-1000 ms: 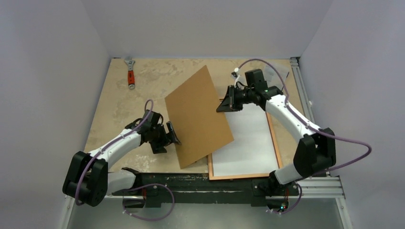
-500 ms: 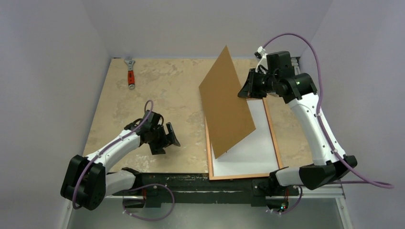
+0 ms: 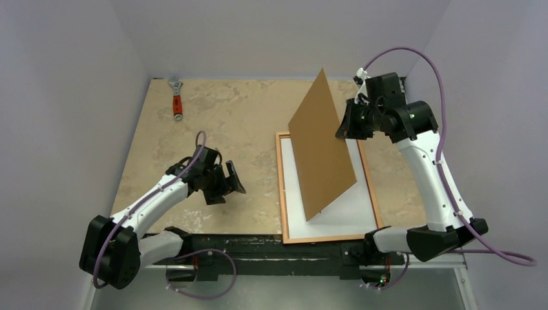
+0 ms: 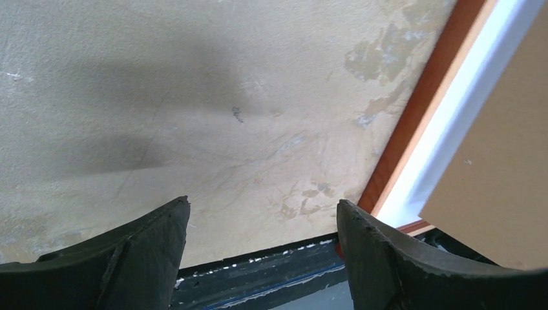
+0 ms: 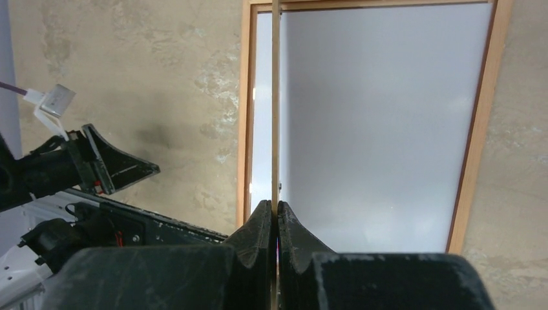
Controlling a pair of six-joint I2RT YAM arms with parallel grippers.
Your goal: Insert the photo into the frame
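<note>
right gripper [image 5: 276, 219] clamped on edge of large brown-backed rectangular print [image 3: 322, 145] | print steeply tilted, now shifted right, over thin orange-brown wooden frame [image 3: 280, 187] | left gripper [image 4: 262, 223] spread apart, empty, barely moved over beige table [image 3: 252, 116]

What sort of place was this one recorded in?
Probably a lab robot cell, not a home: plain pale walls box in a beige tabletop, the left arm and right arm are bolted to a black rail, and a wrench lies far-left.
</note>
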